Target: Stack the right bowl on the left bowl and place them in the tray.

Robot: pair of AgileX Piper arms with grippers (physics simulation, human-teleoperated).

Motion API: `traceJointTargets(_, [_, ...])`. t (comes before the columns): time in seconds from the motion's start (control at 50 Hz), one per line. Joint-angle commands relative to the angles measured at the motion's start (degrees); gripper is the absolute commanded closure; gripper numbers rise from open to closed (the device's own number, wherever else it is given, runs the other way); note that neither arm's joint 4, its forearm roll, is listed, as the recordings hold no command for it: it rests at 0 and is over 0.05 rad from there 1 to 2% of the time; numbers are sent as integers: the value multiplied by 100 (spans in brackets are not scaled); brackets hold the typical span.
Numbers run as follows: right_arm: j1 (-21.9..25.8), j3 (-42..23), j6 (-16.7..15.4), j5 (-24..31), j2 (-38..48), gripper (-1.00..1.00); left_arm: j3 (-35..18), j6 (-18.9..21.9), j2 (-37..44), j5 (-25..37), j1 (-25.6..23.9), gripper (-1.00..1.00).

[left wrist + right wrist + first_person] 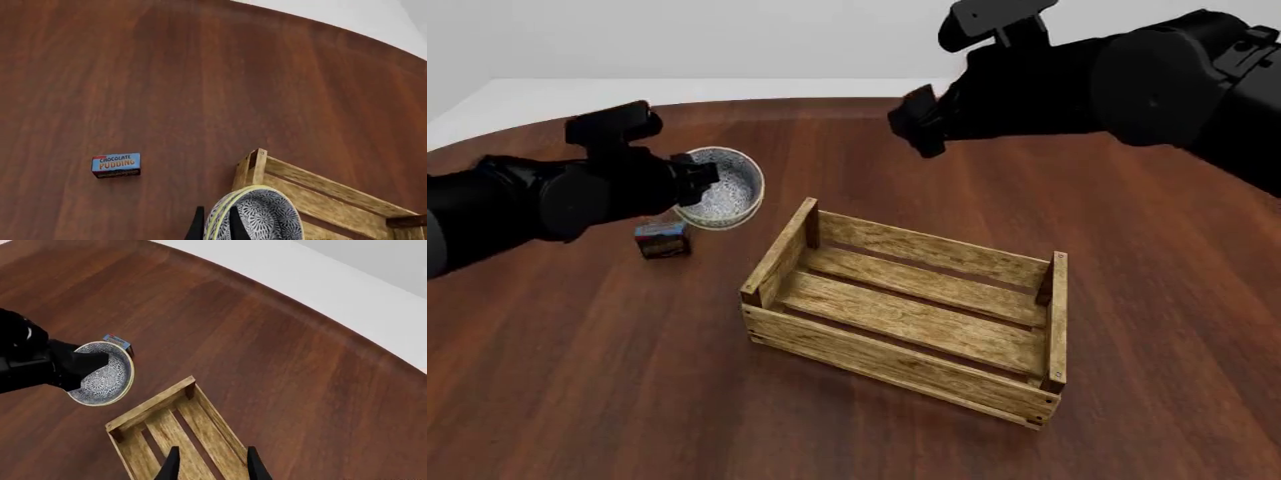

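A: Status, left to right. Left gripper (698,176) is clamped on the rim of the stacked bowls (721,189), held off the table (587,380) and tilted; the left wrist view shows two nested rims, so I judge stacking done.

B: Position relative to the tray (908,318)?

A: Bowls sit at about 10 o'clock from the tray, just beside its far-left corner post, not yet over it; a chocolate pudding box (662,240) lies on the table under them, untouched.

B: Tray contents?

A: Nothing in it; bare slats only; placement remains.

B: Right arm?

A: Right gripper (212,465) hovers above the tray at 12 o'clock, fingers parted, holding nothing.
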Motion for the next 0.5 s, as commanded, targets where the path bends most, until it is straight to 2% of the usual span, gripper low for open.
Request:
traceJointTargets(0.02, [44, 43, 13, -22, -11, -100, -54, 128, 64, -56, 14, 100])
traceJointTargets(0.28, [44, 43, 13, -22, -11, -100, -54, 128, 64, -56, 14, 100])
traceJointTargets(0.3, [23, -3, 13, 10, -4, -100, -28, 142, 48, -73, -135, 100])
traceJointTargets(0.5, [-11, 24, -65, 12, -17, -100, -109, -17, 202, -14, -417, 100])
